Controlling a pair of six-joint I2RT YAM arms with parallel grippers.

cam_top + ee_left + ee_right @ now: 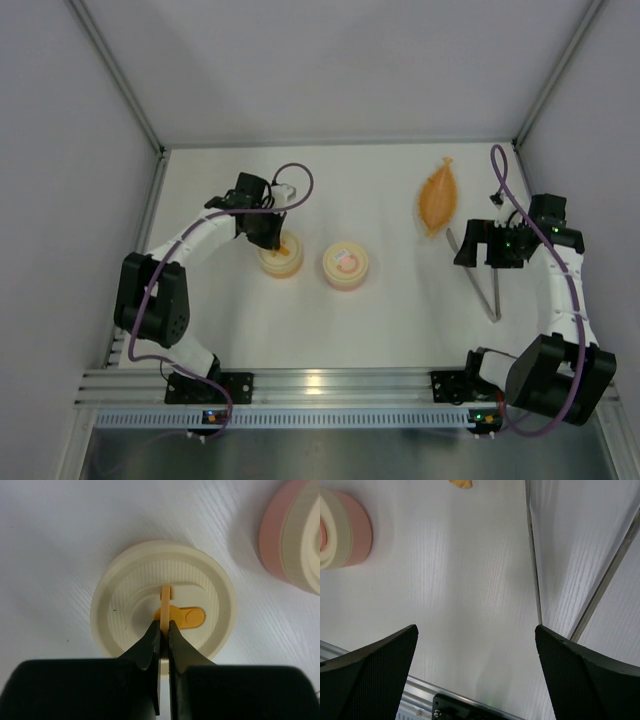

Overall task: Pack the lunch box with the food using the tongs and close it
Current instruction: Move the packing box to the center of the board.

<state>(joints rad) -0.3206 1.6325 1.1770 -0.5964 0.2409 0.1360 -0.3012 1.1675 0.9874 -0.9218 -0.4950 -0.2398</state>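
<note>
L hand (163, 624) clamped on lid tab (166, 596); R hand (476, 676) apart, tongs (487, 288) prob. just beneath.

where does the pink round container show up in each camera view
Top external: pink round container mid-table, just right of the cream lid.
Left wrist: top right corner, cut by the edge.
Right wrist: top left corner, cut by the edge.
Shared landmark: the white table beneath it in all three.

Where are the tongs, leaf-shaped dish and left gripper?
tongs (478, 287), top view, middle of one arm
leaf-shaped dish (438, 198), top view, its centre
left gripper (164, 626), left wrist view, between fingertips pinching yellow lid handle (186, 618)
</note>
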